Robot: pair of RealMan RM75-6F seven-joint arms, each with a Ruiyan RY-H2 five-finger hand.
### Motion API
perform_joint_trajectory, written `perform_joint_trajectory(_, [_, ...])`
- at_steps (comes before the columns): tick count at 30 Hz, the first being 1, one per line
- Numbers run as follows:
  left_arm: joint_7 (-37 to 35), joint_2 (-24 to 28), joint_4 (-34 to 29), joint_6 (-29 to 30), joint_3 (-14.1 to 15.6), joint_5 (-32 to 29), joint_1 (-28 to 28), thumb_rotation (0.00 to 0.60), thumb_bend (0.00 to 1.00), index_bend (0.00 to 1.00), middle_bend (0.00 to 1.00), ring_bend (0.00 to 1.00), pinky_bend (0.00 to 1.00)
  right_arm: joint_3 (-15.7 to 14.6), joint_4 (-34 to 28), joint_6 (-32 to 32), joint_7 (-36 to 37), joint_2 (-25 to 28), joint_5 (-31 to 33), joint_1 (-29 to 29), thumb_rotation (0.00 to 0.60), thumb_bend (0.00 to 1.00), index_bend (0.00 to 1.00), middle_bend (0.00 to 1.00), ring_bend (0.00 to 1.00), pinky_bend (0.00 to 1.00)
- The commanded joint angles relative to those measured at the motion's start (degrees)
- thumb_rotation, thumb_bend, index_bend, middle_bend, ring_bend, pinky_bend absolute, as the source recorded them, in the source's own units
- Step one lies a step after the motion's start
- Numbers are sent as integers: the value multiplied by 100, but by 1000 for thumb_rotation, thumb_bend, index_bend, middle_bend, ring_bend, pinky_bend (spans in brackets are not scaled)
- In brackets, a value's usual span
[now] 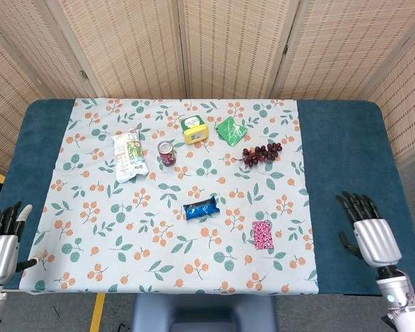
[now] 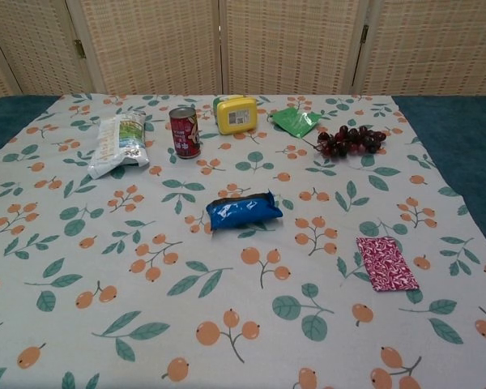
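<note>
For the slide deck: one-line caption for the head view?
Both hands, left and right, open at the table's near corners; snacks, can and grapes on floral cloth.

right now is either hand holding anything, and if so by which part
Nothing is held. The left hand and right hand both hang open over the table's sides, apart from the pink packet and everything else.

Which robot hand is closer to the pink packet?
The right hand is nearer: it is over the blue table edge just right of the pink packet. The left hand is far off at the opposite, left edge.
</note>
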Motion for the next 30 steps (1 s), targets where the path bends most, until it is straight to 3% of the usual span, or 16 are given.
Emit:
perform_joint_trajectory(1, [-30,-9,19,2,13,11,10,600,217,68,39,58,0,-30,-94,-343,-54,-180,-55,237,600,473,50,70,1,0])
perform_joint_trajectory(3, [-46,-13,33,-3,24,14,17,600,217,77,39,61,0,-21,-119,-505,-18,-304,-70,361,569,460,76,72,0,0])
perform_joint_trajectory(6, [-74,-15,56,5,44,13,41,600,217,88,39,65,0,-40,-116,-815,224,-474,-133,583,368,337,195,88,0,0])
perform_joint_trajectory(9, [-129,-9,89,20,57,-6,77,600,218,96,39,69,0,-80,0,-1185,477,-630,-214,844,269,226,302,103,0,0])
perform_joint_trajectory(19, [-248,-3,135,12,95,10,120,600,219,135,39,77,0,-151,398,-2190,225,-1160,20,1452,256,188,326,105,0,0])
perform_joint_trajectory(30, [-378,-13,196,-29,125,15,148,600,218,160,39,80,0,-260,863,-2351,157,-1524,172,1601,254,188,326,105,0,0])
